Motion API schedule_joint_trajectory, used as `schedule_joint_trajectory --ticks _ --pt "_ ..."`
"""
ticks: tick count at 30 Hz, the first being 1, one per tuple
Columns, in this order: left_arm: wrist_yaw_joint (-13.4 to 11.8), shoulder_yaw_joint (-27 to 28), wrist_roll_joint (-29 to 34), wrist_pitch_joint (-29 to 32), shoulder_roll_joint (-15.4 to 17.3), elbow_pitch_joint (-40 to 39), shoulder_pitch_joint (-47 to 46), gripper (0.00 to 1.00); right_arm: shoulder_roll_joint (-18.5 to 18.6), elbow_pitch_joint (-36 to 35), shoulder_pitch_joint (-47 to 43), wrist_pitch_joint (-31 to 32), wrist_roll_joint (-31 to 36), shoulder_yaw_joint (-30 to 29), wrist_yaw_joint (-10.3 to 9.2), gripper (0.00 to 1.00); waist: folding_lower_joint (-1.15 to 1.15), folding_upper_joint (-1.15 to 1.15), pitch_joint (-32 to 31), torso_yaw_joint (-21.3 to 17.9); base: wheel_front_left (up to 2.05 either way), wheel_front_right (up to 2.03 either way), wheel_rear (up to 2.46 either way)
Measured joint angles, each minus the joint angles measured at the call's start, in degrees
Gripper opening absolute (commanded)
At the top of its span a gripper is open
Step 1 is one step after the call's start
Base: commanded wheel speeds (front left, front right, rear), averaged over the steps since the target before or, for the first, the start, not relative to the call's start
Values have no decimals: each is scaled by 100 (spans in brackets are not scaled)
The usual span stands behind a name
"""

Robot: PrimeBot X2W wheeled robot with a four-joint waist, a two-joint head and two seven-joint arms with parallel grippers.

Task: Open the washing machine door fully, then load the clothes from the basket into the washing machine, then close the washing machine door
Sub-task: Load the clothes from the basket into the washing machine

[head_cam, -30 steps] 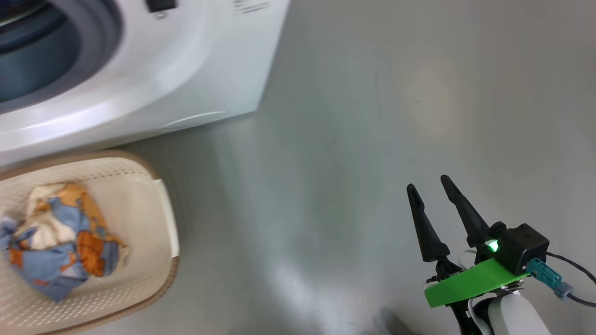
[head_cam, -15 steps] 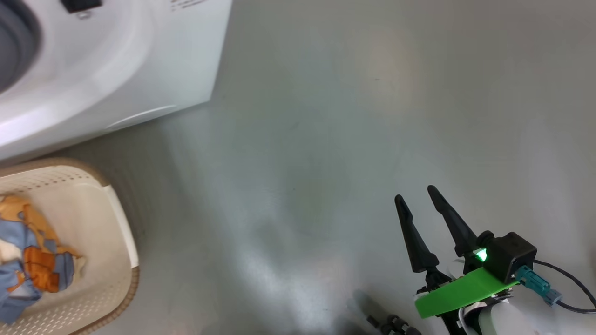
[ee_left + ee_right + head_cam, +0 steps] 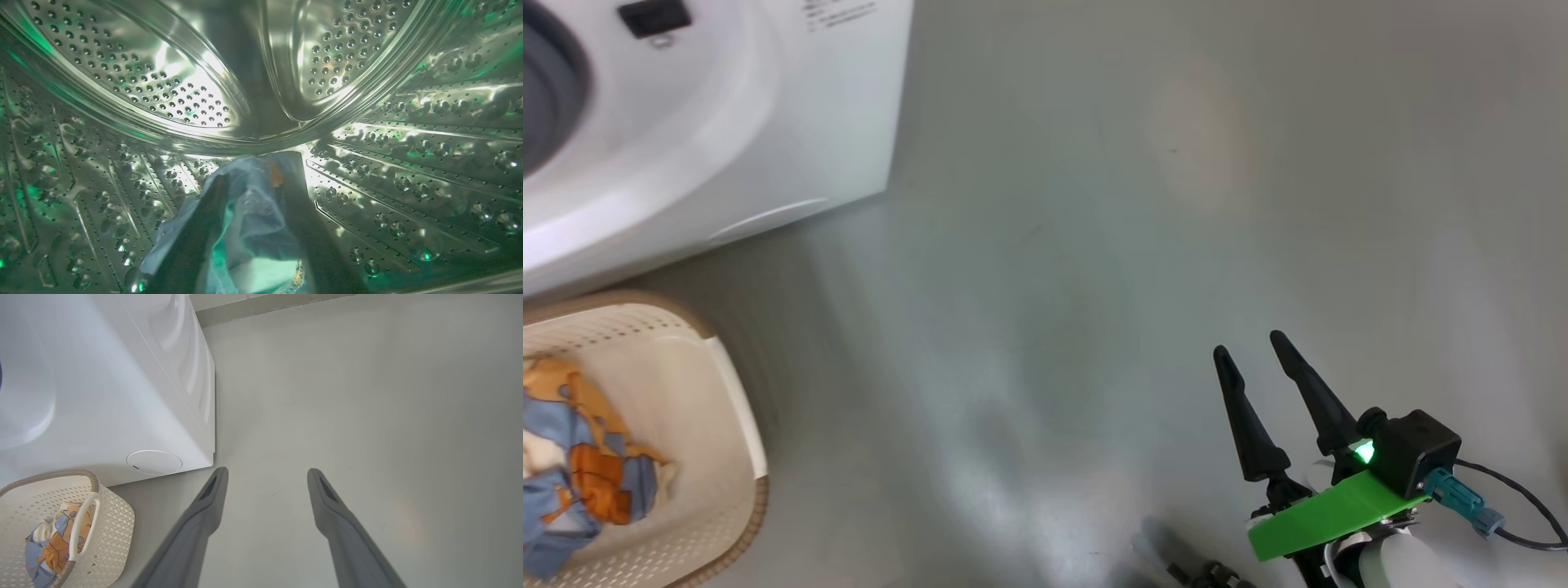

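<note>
Left wrist view | garment point(image 3: 255, 228) along spread left end effector point(image 3: 256, 171) | right end effector point(image 3: 266, 470) spread

Basket point(image 3: 731, 425) cut by left edge; washing machine point(image 3: 768, 122) cropped; garment point(image 3: 253, 228) obscures left jaws' grip.

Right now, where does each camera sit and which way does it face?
Head: up top, looking down at floor, washing machine and basket; right gripper lower right.
Left wrist: inside the drum, facing its back wall; left gripper straddles a garment.
Right wrist: above floor, facing washing machine; right gripper, jaws open.
Shared: head and right wrist both show basket.
</note>
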State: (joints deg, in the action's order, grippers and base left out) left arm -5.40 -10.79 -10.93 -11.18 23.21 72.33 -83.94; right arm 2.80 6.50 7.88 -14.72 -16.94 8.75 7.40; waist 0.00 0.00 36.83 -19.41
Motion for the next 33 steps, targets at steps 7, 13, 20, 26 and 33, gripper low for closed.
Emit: schedule_joint_trajectory --ticks 7,13,20,26,33 --pt "-245 97 -220 -119 -333 125 254 100 -7 64 7 0 -33 -32 0 100 0 0 -253 219 0 0 0" --pt "-396 249 -485 -253 -676 153 598 100 12 123 25 0 -33 -45 0 100 0 0 -517 493 0 0 0" --pt "-468 266 -561 -304 -999 140 970 100 59 160 25 0 -33 -143 0 100 0 0 -786 816 0 0 0" --pt "-332 270 -706 -325 -1339 -99 1407 100 114 163 25 0 -32 -237 0 100 0 0 -1003 1198 0 0 0" --pt "-223 298 -714 -345 -1615 -967 2279 100 134 164 21 0 -23 -401 0 100 0 0 -1276 1574 0 0 0"
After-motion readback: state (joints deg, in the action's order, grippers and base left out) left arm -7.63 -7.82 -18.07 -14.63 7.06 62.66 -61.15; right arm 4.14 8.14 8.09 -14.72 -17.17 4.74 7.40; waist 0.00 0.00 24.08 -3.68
